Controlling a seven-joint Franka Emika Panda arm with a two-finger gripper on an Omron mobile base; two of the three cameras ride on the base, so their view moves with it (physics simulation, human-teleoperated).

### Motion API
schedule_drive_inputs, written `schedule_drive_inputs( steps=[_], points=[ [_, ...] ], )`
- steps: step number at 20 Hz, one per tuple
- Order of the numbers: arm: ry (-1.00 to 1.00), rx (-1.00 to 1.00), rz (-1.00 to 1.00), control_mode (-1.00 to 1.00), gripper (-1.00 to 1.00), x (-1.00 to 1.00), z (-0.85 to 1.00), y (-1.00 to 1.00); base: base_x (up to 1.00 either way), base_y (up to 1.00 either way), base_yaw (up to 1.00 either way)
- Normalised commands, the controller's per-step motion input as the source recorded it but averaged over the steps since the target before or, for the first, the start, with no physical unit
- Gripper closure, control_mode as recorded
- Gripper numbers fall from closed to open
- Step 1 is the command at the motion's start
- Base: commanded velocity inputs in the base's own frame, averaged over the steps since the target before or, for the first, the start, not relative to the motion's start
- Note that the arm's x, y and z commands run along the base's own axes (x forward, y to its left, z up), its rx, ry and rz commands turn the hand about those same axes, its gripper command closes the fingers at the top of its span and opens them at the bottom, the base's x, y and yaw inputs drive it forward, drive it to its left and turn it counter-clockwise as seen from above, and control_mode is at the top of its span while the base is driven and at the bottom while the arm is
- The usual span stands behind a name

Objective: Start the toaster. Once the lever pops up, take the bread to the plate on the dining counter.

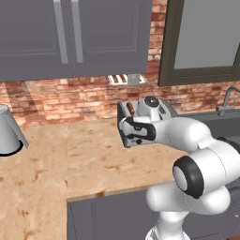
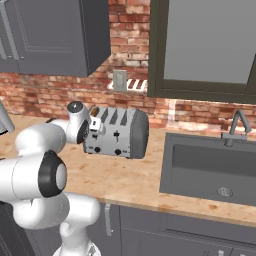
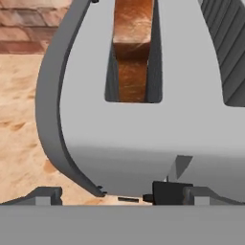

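The silver-grey toaster (image 2: 120, 132) stands on the tan counter against the brick wall. In the hand view its top (image 3: 134, 139) is close below the hand. The brown bread (image 3: 133, 48) sits down in a slot. A small dark lever (image 3: 165, 191) shows on the toaster's front, between my fingertips. My gripper (image 3: 124, 195) is open, with its fingers (image 3: 48, 195) spread wide over the toaster's front left edge. From the right base view the gripper (image 2: 95, 125) hangs at the toaster's upper left corner. The plate and the dining counter are out of view.
A grey sink (image 2: 210, 170) with a faucet (image 2: 237, 125) lies to the right of the toaster. A grey conical vessel (image 1: 7, 131) stands at the far left of the counter (image 1: 70, 159). Grey wall cabinets (image 1: 70, 37) hang overhead.
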Motion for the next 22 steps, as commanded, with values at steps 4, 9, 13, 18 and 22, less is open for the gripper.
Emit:
schedule_drive_inputs(
  steps=[4, 9, 13, 18, 22],
  points=[
    [0.0, 0.0, 0.0, -1.0, -1.0, 0.0, -0.22, 0.0, 0.0, 0.0, 0.0],
    [0.0, 0.0, 0.0, -1.0, -1.0, 0.0, -0.17, 0.0, 0.0, 0.0, 0.0],
    [0.0, 0.0, 0.0, -1.0, -1.0, 0.0, -0.18, 0.0, 0.0, 0.0, 0.0],
    [0.0, 0.0, 0.0, -1.0, -1.0, 0.0, -0.21, 0.0, 0.0, 0.0, 0.0],
    [0.0, 0.0, 0.0, -1.0, -1.0, 0.0, -0.21, 0.0, 0.0, 0.0, 0.0]
  ],
)
